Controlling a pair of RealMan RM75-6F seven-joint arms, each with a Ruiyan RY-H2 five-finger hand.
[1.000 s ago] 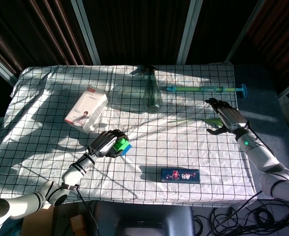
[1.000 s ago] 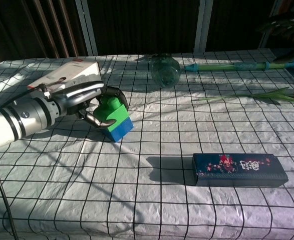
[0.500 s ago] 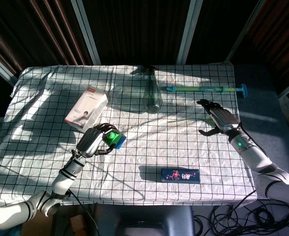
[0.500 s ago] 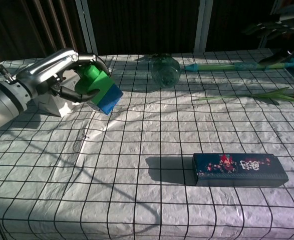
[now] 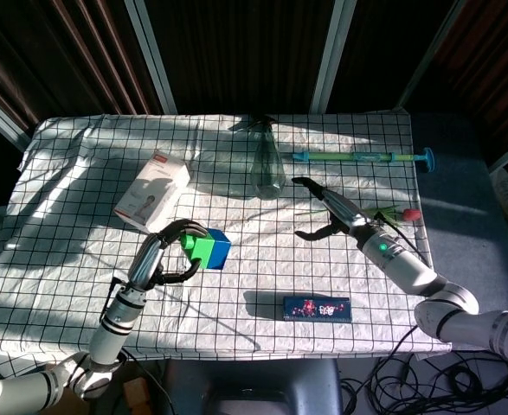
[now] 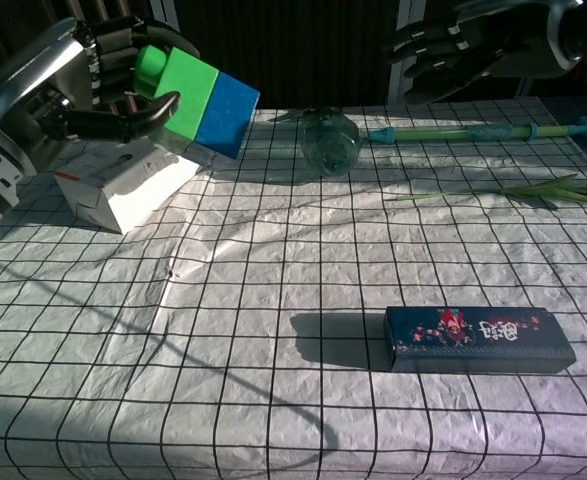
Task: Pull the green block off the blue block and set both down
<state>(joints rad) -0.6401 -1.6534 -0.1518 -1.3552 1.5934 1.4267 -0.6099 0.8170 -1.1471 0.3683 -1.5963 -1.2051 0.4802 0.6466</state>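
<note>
1. The left hand is lifted above the table, its metal fingers curled around the green block; those fingers hide part of the green face.
2. The blue block is joined to the green block's far side and points toward the right hand; both are smooth, boxy plastic.
3. The right hand hangs in the air with its fingers spread and holds nothing; the chest view cuts off its upper part.
4. Below lie a wrinkled, gridded white cloth, a glossy dark box and a white carton.
</note>
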